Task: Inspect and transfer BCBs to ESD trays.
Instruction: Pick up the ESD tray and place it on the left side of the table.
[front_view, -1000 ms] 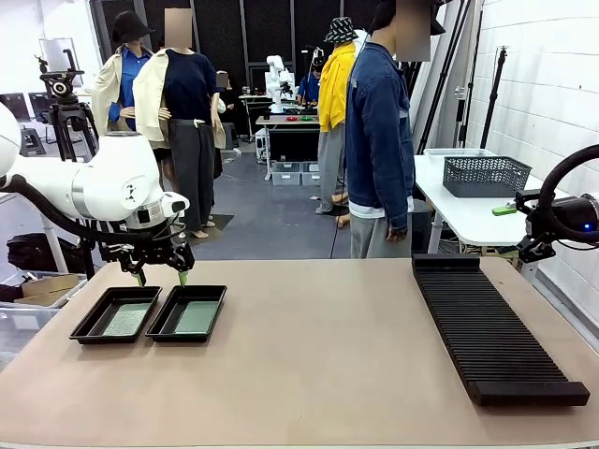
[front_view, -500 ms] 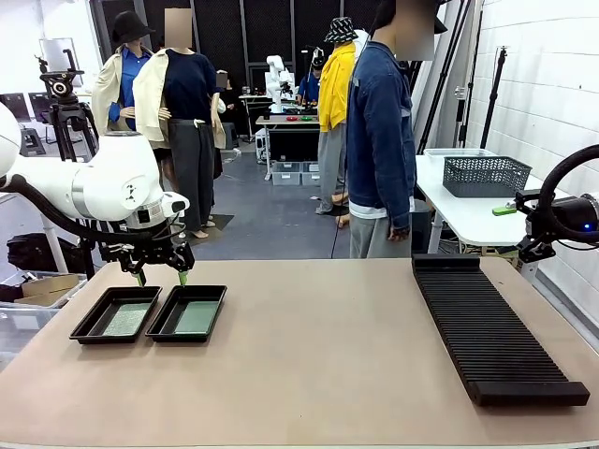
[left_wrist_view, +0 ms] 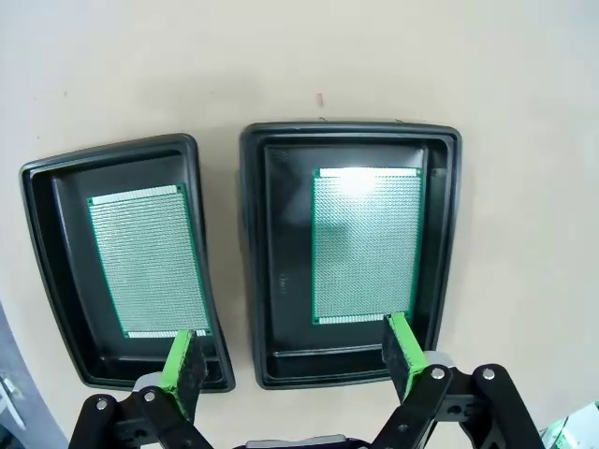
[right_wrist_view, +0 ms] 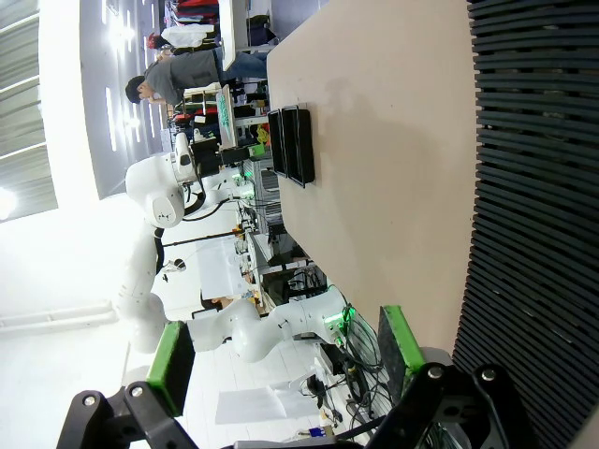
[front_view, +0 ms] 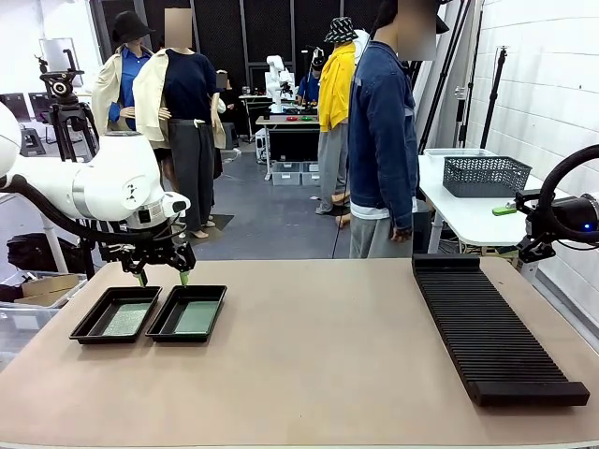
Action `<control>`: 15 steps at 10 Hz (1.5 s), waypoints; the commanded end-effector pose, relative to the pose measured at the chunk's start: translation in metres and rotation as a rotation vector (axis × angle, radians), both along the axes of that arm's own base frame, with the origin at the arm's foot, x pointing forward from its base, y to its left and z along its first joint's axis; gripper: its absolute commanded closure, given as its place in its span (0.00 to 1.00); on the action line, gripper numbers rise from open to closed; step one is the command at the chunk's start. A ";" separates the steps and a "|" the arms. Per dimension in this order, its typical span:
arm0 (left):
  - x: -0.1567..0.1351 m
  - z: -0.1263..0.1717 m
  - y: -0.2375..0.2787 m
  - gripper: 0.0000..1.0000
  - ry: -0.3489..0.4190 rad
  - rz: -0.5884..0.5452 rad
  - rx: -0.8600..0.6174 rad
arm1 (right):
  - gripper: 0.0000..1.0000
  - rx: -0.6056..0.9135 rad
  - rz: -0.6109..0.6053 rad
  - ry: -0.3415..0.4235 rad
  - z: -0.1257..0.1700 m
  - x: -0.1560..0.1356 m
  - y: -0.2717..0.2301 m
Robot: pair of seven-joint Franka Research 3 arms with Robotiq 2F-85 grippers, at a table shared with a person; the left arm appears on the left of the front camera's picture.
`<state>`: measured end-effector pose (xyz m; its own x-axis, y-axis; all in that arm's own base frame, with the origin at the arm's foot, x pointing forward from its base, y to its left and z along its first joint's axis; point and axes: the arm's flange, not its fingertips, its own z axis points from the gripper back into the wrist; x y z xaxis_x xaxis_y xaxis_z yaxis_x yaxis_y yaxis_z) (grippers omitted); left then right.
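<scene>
The left claw hangs wide open just above the 2 ESD trays, and it holds nothing. If it drops straight down from here, 1 green finger could land on a tray rim or in the gap between the trays, and that could push a tray along the counter or tip it up. In the left wrist view, 1 finger sits over the near edge of the left tray and the other sits over the near edge of the right tray, so the claw is spread across both trays and not lined up with 1 board. A finger that scrapes a board could scratch it or slide it crooked. Each tray under the claw holds 1 of the BCBs: the left board lies flat and a bit turned with its tray, and the right board lies flat and straight, with bright light on its far end. The 2 trays sit side by side, very close but with a thin gap. The right claw is also wide open and holds nothing, and it hangs beside the long black rack, far from the trays. I think both boards are already in place, so little work is left.
</scene>
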<state>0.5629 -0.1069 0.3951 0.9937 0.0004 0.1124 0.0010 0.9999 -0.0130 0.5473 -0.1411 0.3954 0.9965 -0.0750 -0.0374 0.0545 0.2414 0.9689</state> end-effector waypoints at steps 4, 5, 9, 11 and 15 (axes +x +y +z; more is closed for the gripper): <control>-0.012 0.057 0.067 0.00 0.142 -0.008 -0.308 | 0.00 -0.005 0.017 0.004 0.000 0.000 0.001; -0.013 0.068 0.091 0.00 0.139 0.002 -0.370 | 0.00 -0.005 0.017 0.004 0.000 0.000 0.001; 0.014 0.103 0.205 0.00 0.145 0.021 -0.709 | 0.00 -0.005 0.017 0.004 0.000 0.000 0.001; 0.020 0.096 0.251 0.00 0.098 0.017 -0.860 | 0.00 -0.005 0.017 0.004 0.000 0.000 0.001; 0.019 0.084 0.313 0.00 0.015 0.058 -1.147 | 0.00 -0.005 0.017 0.004 0.000 0.000 0.001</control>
